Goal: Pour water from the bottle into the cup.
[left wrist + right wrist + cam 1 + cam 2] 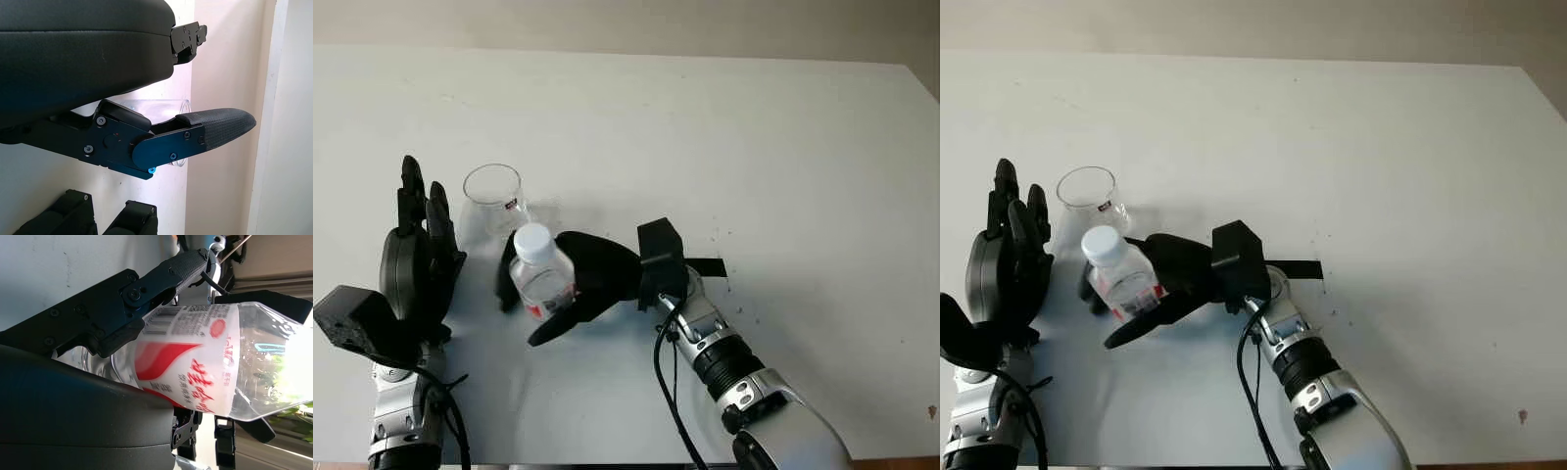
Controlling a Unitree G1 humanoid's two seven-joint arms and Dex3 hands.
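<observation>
A plain white table (pixel 783 147) is taking up almost the whole scene, meeting a pale wall at its far edge. Near its front left, the right hand (pixel 570 284) is wrapping its black fingers around a small clear bottle (pixel 542 272) with a white cap and a red-and-white label, which is standing close to upright just in front of the clear cup (pixel 495 201). The left hand (pixel 414 257) is hovering open just left of the cup, holding nothing.
</observation>
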